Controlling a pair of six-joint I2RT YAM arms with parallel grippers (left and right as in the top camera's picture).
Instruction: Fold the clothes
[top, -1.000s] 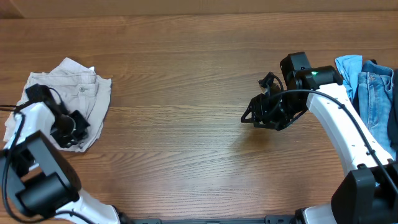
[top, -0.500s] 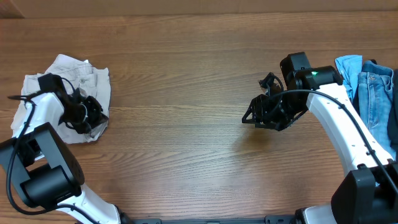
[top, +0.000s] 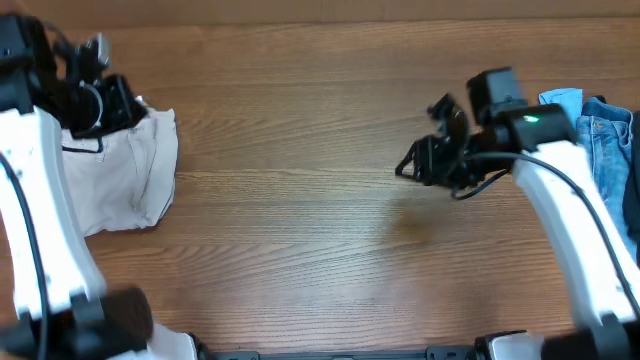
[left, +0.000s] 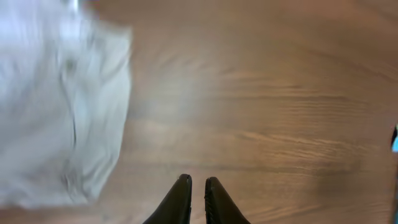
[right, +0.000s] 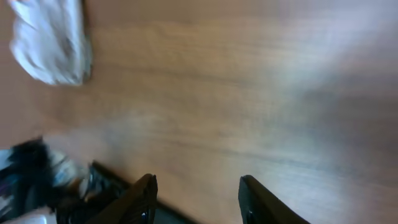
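Observation:
The pale beige shorts (top: 125, 175) lie in a folded, wrinkled pile at the table's left edge. They also show in the left wrist view (left: 56, 112) and, small, at the top left of the right wrist view (right: 53, 40). My left gripper (top: 122, 100) hovers over the far edge of the shorts. In its wrist view the fingers (left: 198, 184) are nearly together with nothing between them, above bare wood. My right gripper (top: 408, 167) is right of centre, far from the shorts. Its fingers (right: 198, 186) are wide apart and empty.
A pile of blue denim clothes (top: 600, 140) lies at the right edge, behind the right arm. The brown wooden table (top: 300, 220) spans the whole view. Both wrist views are motion-blurred.
My left gripper has let go of the shorts and risen toward the far left. The shorts now lie flatter. My right arm has shifted slightly right.

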